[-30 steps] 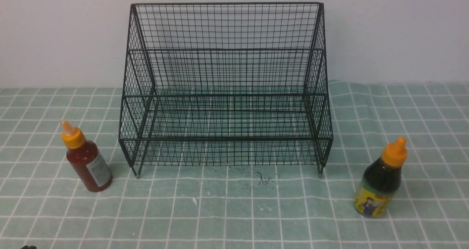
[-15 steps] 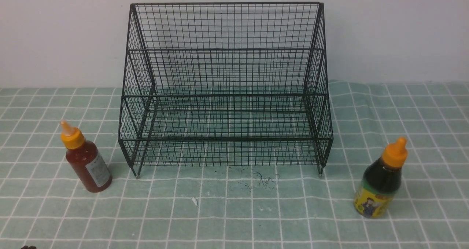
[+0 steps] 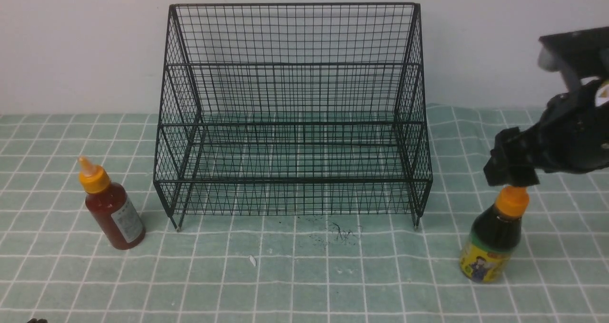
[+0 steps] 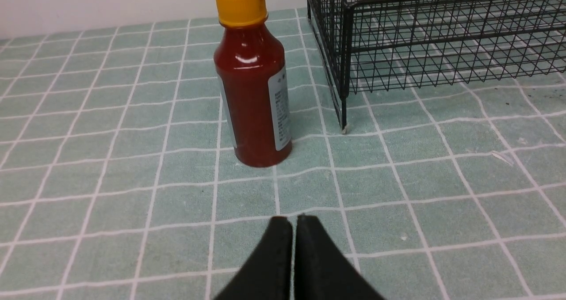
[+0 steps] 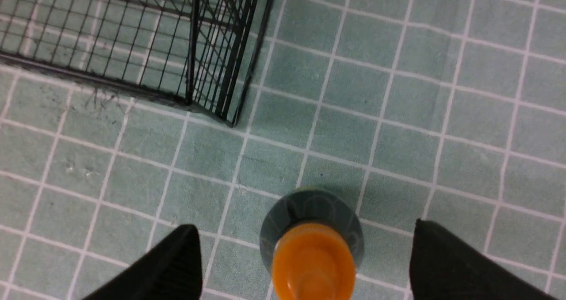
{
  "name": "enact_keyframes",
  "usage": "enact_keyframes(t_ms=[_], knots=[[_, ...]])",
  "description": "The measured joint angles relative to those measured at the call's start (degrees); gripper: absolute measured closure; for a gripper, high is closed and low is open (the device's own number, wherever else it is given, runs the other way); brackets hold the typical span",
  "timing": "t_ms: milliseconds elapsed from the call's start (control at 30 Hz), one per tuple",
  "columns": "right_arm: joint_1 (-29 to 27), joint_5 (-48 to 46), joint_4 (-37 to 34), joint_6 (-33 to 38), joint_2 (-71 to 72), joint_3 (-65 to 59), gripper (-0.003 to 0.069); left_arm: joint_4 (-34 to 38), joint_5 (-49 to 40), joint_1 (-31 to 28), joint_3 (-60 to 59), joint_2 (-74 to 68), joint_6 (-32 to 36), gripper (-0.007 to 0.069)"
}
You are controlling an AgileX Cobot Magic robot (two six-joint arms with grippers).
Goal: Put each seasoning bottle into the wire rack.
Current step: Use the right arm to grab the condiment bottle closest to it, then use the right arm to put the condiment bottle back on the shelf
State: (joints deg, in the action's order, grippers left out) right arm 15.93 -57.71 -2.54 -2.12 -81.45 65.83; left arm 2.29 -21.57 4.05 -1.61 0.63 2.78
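Nothing sits in the black wire-mesh rack yet: right gripper spread above the dark-sauce squeeze bottle, left gripper pressed together near the red-sauce squeeze bottle.

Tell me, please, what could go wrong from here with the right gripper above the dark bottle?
The open right gripper hangs over the orange cap of the dark bottle; an off-centre descent could tip the bottle.
Closing on the tapered cap may slip.
The rack stands close; the lifted bottle could catch its side.
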Motion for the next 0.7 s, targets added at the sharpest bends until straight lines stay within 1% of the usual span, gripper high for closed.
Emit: enact_keyframes(t_ms=[100, 167, 200, 300, 367, 500, 533, 567, 633, 700], knots=[[0.07, -0.06, 0.15, -0.12, -2.85, 0.00, 0.0085, 0.00, 0.00, 0.00, 0.00, 0.00, 0.00, 0.0631], [0.07, -0.25, 0.83, -0.12, -5.80, 0.00, 0.0141, 0.00, 0.00, 0.00, 0.00, 0.00, 0.00, 0.0631], [0.07, -0.32, 1.01, -0.12, -6.52, 0.00, 0.0176, 0.00, 0.00, 0.00, 0.00, 0.00, 0.00, 0.0631], [0.07, -0.59, 1.07, -0.12, -8.03, 0.05, 0.0377, 0.00, 0.00, 0.00, 0.00, 0.00, 0.00, 0.0631], [0.09, -0.87, 1.01, -0.05, -8.03, 0.25, 0.0374, 0.00, 0.00, 0.00, 0.00, 0.00, 0.00, 0.0631], [1.05, -6.52, 0.75, 0.77, -7.47, 2.27, 0.0368, 0.00, 0.00, 0.00, 0.00, 0.00, 0.00, 0.0631], [2.17, -9.45, 0.75, 0.91, -6.51, 4.12, 0.0368, 0.00, 0.00, 0.00, 0.00, 0.00, 0.00, 0.0631], [2.56, -10.24, 0.75, 0.91, -6.00, 4.68, 0.0368, 0.00, 0.00, 0.00, 0.00, 0.00, 0.00, 0.0631], [6.03, -13.81, 0.75, 1.10, -3.57, 9.49, 0.0368, 0.00, 0.00, 0.00, 0.00, 0.00, 0.00, 0.0631], [9.41, -14.33, 0.75, 1.10, -2.60, 14.12, 0.0368, 0.00, 0.00, 0.00, 0.00, 0.00, 0.00, 0.0631]])
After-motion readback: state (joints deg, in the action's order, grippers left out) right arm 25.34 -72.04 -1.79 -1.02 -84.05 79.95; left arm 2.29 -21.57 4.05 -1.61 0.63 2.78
